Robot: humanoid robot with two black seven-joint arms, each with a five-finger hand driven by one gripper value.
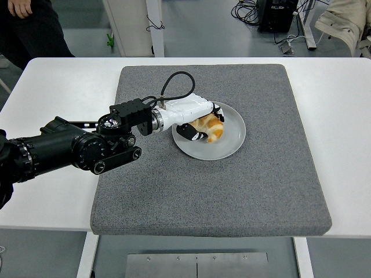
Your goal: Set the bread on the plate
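Head view. No brand, label or readable writing shows on any item.

My left arm enters from the left edge and reaches over the grey mat (232,185), which lies on the white desk (52,92). My left robot hand (194,119), white with dark fingertips, is over the left part of the plate (232,142). Its fingers (186,132) are curled around the bread (211,127); the robot hand is grasping the bread.

Hidden or unclear: the robot hand covers the left and upper side of the bread, so its full outline cannot be made out. Whether the bread's underside touches the plate cannot be told. My right arm is out of view. The mat's near edge overhangs the desk's front edge.

The bread is golden orange with paler cream patches, rounded and lumpy. It sits within the plate's rim, left of centre. The plate is round, pale grey, and lies on the mat's upper middle.

At the top left, a person (29,26) in dark clothing stands behind the desk, cut off by the frame.
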